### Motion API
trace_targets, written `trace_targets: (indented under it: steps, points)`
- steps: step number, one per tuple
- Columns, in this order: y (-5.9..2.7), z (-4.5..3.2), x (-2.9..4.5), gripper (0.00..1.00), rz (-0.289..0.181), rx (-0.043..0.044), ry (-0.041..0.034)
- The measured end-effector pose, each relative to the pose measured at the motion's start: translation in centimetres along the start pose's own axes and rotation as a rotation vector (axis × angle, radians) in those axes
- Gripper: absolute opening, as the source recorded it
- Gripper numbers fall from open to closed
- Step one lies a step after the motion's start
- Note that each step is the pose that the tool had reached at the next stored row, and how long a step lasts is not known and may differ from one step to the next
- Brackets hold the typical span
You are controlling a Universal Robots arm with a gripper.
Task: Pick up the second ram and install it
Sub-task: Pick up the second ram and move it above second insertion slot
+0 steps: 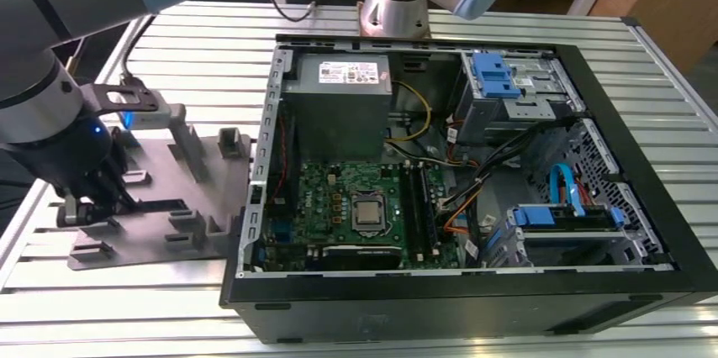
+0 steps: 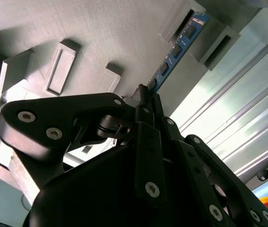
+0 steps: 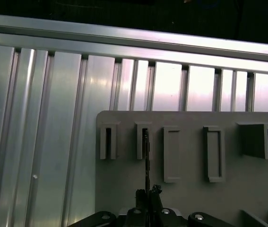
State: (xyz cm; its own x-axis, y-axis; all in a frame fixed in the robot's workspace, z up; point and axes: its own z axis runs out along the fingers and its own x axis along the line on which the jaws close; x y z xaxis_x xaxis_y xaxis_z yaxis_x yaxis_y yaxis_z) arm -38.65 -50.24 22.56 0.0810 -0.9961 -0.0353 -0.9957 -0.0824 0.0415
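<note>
The second ram [image 2: 176,52], a slim blue strip with black chips, hangs on edge just above a slot of the grey tray [image 2: 100,33]. My gripper [image 2: 145,94] is shut on its near end. In the first wrist view the ram [image 3: 146,161] appears edge-on as a thin dark line running from my gripper [image 3: 149,193] out over a slot of the tray [image 3: 185,189]. In the exterior view my gripper [image 1: 90,207] is low over the tray [image 1: 191,207], at the exterior view's left of the open computer case [image 1: 449,286].
The case lies open with the green motherboard [image 1: 336,198] and its silver processor [image 1: 368,211] facing up, long memory slots [image 1: 421,207] beside it. Cables [image 1: 472,165], blue drive brackets [image 1: 493,72] and the power supply [image 1: 336,89] crowd the case. Upright posts [image 1: 230,144] rise from the tray.
</note>
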Motion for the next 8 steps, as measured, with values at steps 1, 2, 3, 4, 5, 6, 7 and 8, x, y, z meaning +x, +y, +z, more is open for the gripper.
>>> trace_targets:
  steps: [1,2,3,4,5,6,7,8]
  points:
    - [0.01,-0.13,0.00,0.11,0.000,0.0000,0.0001]
    - [0.01,-0.25,-0.01,0.11,0.000,0.0000,0.0000]
    - [0.02,-0.36,-0.01,0.11,0.000,0.0000,0.0000]
    - [0.02,-0.49,-0.02,0.11,0.000,0.0000,0.0000]
    - [0.03,-0.61,-0.02,0.11,0.000,0.0000,0.0000]
    - [0.03,-0.73,-0.03,0.11,0.000,0.0000,0.0000]
    - [0.03,-0.86,-0.03,0.11,0.000,0.0000,0.0000]
    - [0.04,-0.98,-0.03,0.11,0.000,0.0001,0.0000]
